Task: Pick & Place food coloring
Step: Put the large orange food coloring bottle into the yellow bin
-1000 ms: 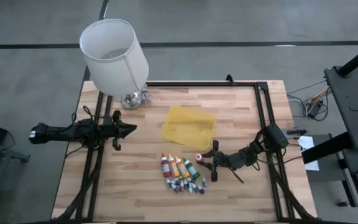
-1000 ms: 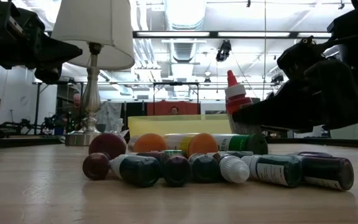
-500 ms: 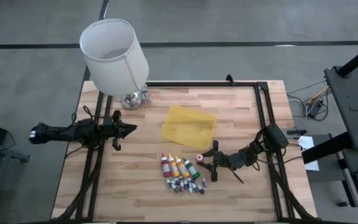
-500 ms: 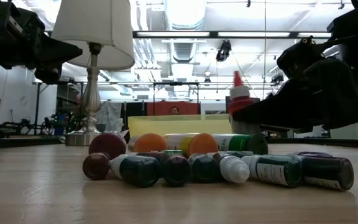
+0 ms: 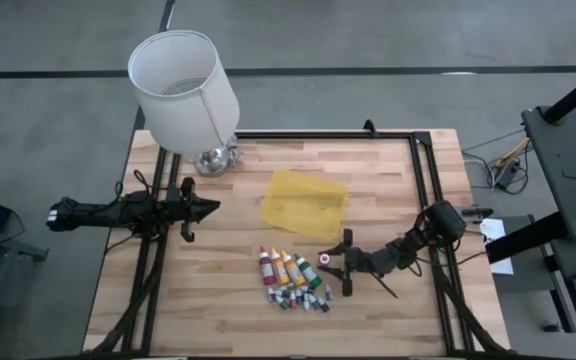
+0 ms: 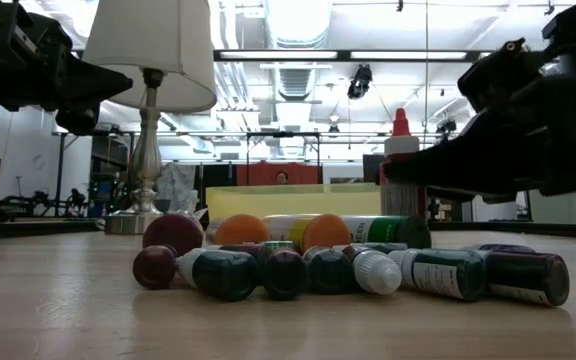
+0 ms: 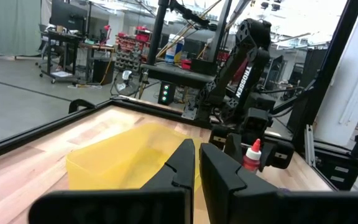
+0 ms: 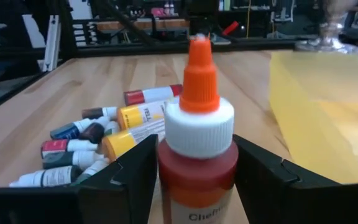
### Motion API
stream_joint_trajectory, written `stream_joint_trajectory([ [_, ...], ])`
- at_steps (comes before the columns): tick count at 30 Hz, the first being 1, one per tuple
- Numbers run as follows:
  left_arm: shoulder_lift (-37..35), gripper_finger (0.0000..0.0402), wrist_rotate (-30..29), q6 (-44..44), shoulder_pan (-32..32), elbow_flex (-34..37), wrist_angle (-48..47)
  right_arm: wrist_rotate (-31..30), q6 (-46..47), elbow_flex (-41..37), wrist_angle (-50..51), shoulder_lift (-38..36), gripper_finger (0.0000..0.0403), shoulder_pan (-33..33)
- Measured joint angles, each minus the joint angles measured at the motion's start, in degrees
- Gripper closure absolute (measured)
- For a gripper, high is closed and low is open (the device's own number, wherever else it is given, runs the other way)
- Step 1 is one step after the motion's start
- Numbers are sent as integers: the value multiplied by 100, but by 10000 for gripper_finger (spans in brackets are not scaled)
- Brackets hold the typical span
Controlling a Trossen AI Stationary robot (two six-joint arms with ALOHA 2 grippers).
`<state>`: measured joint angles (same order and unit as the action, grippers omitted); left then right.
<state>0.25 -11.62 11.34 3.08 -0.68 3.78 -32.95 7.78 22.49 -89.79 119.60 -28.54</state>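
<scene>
1. The red food coloring bottle [image 8: 197, 143] stands upright, tip up, right between the jaws of the right gripper [image 5: 330, 263], beside the pile and near the yellow tray [image 5: 303, 203].
2. We cannot tell whether those jaws grasp it or have released it.
3. The left gripper [image 5: 213, 207], jaws clenched on nothing, waits well apart.
4. We count four larger bottles [image 5: 286, 267] lying on the surface, plus many tiny vials [image 5: 298, 297].
</scene>
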Motion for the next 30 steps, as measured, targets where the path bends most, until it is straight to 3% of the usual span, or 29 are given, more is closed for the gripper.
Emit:
stream_joint_trajectory([
  [4,0,401,1,1,-1,-1,1,-330,-45,-24,-7,-28,218,3],
  [15,0,401,1,0,-1,0,-1,-342,151,-29,-12,-30,207,-10],
  [30,0,401,-1,-1,1,0,-1,-470,-40,-24,-18,-208,159,-48],
])
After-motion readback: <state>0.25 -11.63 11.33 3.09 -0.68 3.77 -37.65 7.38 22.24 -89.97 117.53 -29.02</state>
